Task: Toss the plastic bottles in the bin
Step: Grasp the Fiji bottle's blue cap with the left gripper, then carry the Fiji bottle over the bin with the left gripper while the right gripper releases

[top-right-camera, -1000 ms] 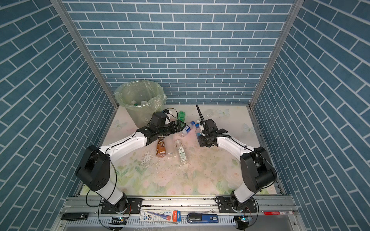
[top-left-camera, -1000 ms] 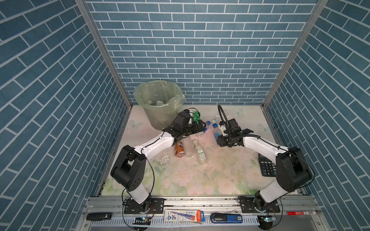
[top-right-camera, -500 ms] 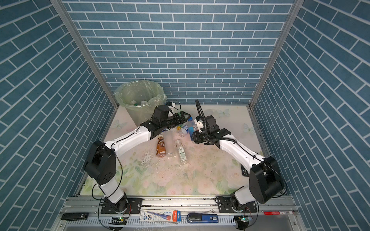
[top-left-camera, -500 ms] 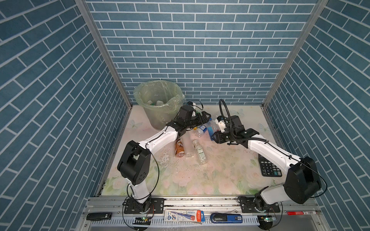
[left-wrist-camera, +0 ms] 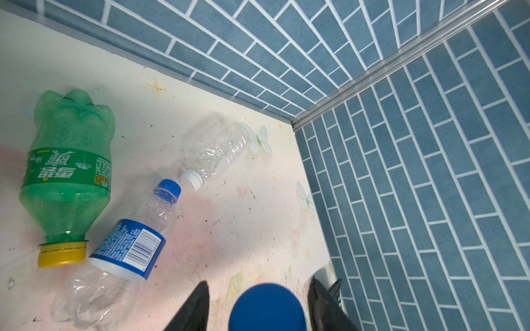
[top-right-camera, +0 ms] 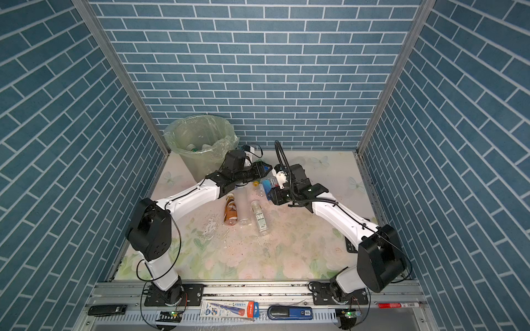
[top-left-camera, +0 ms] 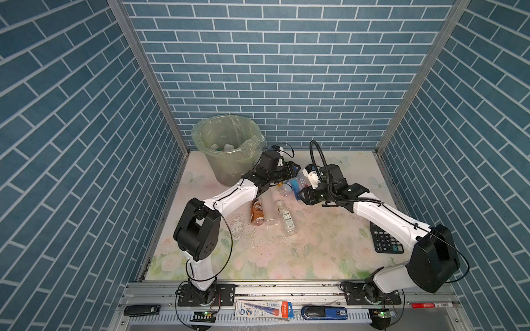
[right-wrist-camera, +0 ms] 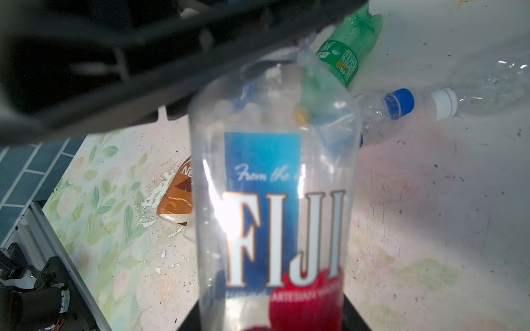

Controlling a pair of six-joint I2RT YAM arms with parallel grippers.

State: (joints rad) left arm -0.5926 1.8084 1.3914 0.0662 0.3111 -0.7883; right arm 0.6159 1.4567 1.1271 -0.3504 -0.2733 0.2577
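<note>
A clear square Fiji bottle (right-wrist-camera: 275,200) with a blue and red label hangs above the floor mid-table (top-left-camera: 298,183). My right gripper (right-wrist-camera: 272,315) is shut on its lower end. My left gripper (left-wrist-camera: 261,301) is closing round its top end, and the blue cap (left-wrist-camera: 266,306) shows between the two black fingers. On the floor lie a green bottle (left-wrist-camera: 68,160), a blue-labelled clear bottle (left-wrist-camera: 126,246), a white-capped clear bottle (left-wrist-camera: 218,154), a brown bottle (top-left-camera: 257,212) and a white-labelled clear bottle (top-left-camera: 286,217). The bin (top-left-camera: 220,169) stands at the back left with bottles inside.
A black calculator (top-left-camera: 385,242) lies at the right edge beside my right arm. Brick walls close in the back and both sides. The green, blue-labelled and white-capped bottles lie close to the back wall behind both grippers. Pens and small tools rest on the front rail (top-left-camera: 263,308).
My right arm lifted the Fiji bottle off the floor toward the middle. My left gripper swung from the floor bottles to the bottle's top and its jaws narrowed from wide open.
</note>
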